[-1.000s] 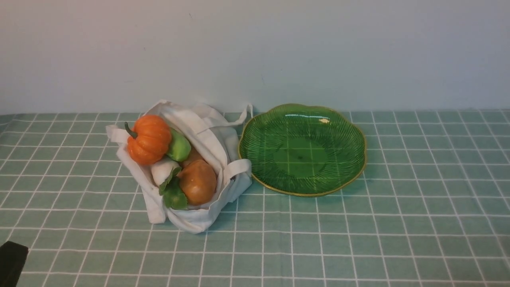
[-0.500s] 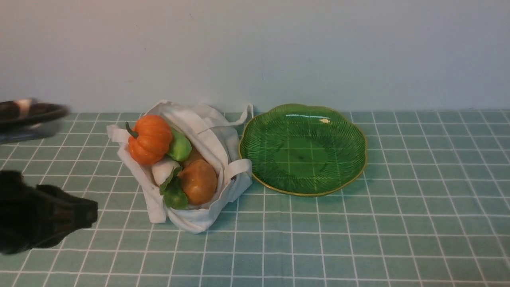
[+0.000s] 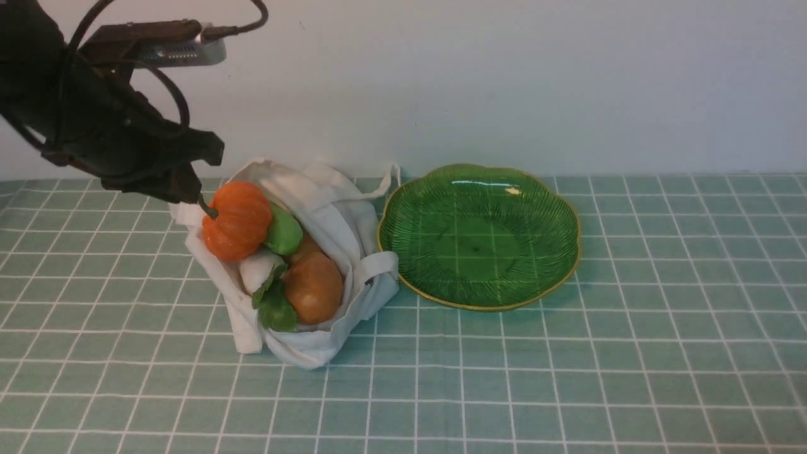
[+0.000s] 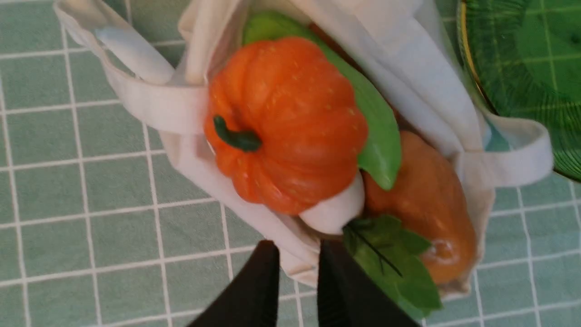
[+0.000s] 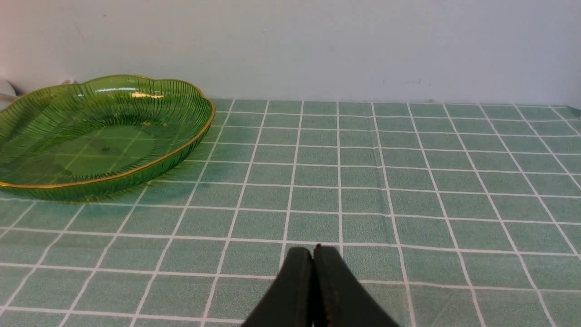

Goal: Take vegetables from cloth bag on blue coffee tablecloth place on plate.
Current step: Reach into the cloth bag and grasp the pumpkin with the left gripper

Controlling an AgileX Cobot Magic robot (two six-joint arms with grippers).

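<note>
Gridded tablecloth (image 3: 630, 353), cloth bag (image 3: 328, 214) open, plate (image 3: 548, 208) just beside at its 3 o'clock, pumpkin (image 3: 236, 221) topmost inside at 10 o'clock, potato (image 3: 313, 288) at 5 o'clock, left gripper (image 4: 297, 245) narrowly parted above bag rim, right gripper (image 5: 313, 249) pressed closed.

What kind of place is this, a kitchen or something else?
Most likely a staged test bench rather than a real kitchen. Toy vegetables sit in a cloth bag on a checked tablecloth against a bare wall, with a cabled robot arm just above the bag.
</note>
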